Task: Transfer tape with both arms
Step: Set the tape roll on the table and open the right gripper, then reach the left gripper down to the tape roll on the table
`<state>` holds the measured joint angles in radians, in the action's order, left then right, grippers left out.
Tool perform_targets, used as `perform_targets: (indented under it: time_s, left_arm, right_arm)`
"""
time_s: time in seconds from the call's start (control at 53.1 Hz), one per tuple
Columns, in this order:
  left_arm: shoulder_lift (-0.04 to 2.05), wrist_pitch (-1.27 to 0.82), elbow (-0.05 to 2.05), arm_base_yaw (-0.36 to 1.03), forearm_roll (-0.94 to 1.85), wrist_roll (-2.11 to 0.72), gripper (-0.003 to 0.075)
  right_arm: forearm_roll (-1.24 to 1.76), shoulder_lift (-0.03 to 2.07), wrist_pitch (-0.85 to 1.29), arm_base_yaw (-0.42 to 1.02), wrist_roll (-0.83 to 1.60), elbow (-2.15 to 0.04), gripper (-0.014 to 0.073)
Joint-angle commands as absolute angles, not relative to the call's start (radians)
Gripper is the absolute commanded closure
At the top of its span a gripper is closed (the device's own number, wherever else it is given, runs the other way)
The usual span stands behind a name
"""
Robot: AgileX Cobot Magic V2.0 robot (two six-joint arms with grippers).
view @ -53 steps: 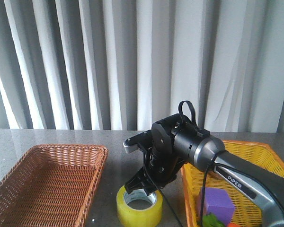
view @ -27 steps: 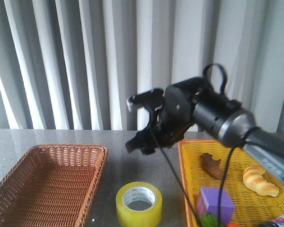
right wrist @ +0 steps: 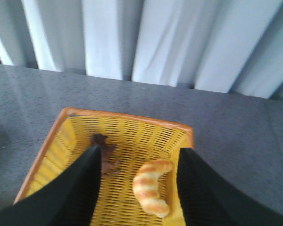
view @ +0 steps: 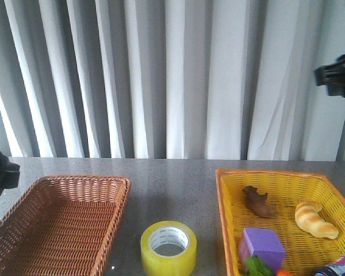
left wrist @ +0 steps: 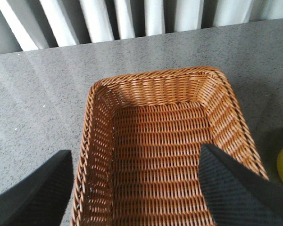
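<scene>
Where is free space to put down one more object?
The brown wicker basket holds nothing. Bare grey table lies between it and the yellow basket, behind the tape. The yellow basket is crowded in front, around the purple cube.

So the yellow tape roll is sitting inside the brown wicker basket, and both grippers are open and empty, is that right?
Not quite. The tape sits on the table, between the brown wicker basket and the yellow basket, as the front view shows. The rest holds: the left gripper and the right gripper are both open and empty in the wrist views.
</scene>
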<state>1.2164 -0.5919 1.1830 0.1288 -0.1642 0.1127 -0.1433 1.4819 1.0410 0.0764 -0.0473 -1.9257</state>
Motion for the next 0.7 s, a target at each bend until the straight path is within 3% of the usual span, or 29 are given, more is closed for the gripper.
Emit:
perform_targets:
  time_s: [0.0,0.245,0.433,0.678]
  left_arm:
    - [1.197,-0.494,1.217,0.158,-0.144,0.119,0.0197]
    - [1.197,-0.434,1.218,0.200,-0.058,0.118,0.0197]
    - [1.230,-0.424,1.263,0.260,-0.058,0.100,0.0197]
    - [1.437,-0.669,1.529,0.370,-0.057,0.085,0.0197]
  right_arm:
    - [-0.145,1.368,0.895,0.001,-0.047,-1.822,0.0333]
    - [-0.144,1.236,0.759,-0.031,-0.044,-1.597,0.0610]
    - [-0.165,1.218,0.747,-0.031,-0.045,-1.526,0.0603]
    - [-0.174,1.219,0.767,-0.031,-0.046,-1.477,0.0602]
